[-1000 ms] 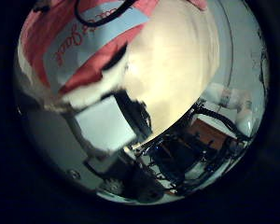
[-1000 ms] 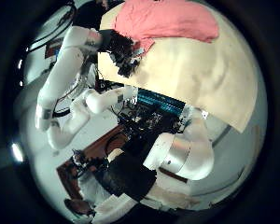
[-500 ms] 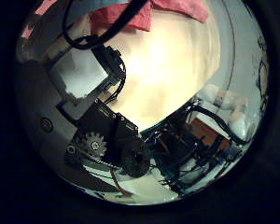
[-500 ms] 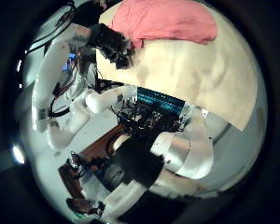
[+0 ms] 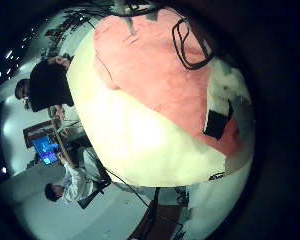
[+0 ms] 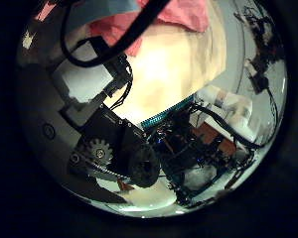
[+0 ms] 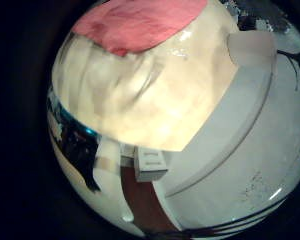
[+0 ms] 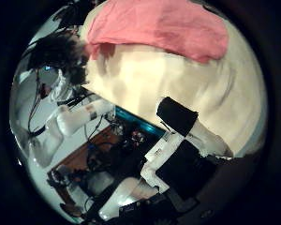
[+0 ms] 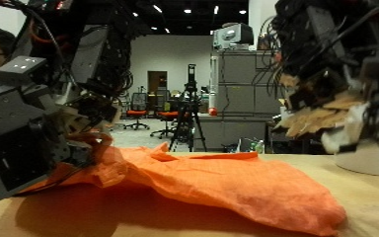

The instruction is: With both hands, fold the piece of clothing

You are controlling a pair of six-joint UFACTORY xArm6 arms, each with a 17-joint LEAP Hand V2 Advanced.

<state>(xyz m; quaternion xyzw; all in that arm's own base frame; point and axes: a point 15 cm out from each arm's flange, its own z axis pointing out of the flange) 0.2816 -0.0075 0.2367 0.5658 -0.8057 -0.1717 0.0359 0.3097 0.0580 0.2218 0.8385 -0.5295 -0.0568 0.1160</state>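
Observation:
An orange cloth (image 9: pixel 229 183) lies crumpled on the pale table (image 9: pixel 367 188), heaped highest beside my left hand (image 9: pixel 51 123). That hand is low at the cloth's edge, and its fingers (image 9: pixel 91 133) touch the raised fold. I cannot see whether they pinch it. Its little finger side palm view shows cloth (image 5: pixel 155 75) and much bare table, with one finger (image 5: pixel 222 105) lying at the hem. My right hand (image 9: pixel 324 99) hangs above the table, away from the cloth, with relaxed fingers holding nothing. Both its palm views show the cloth (image 8: pixel 159 28) (image 7: pixel 140 25) across bare table.
A white cup-like object (image 9: pixel 374 148) stands on the table under my right hand. Beyond the table's far edge are cabinets (image 9: pixel 236 94), tripods and office chairs.
A second ago the cloth covered the upper part of the left thumb side view. Now it is farther off and more of that hand's own fingers show there. The right palm has moved nearer the table.

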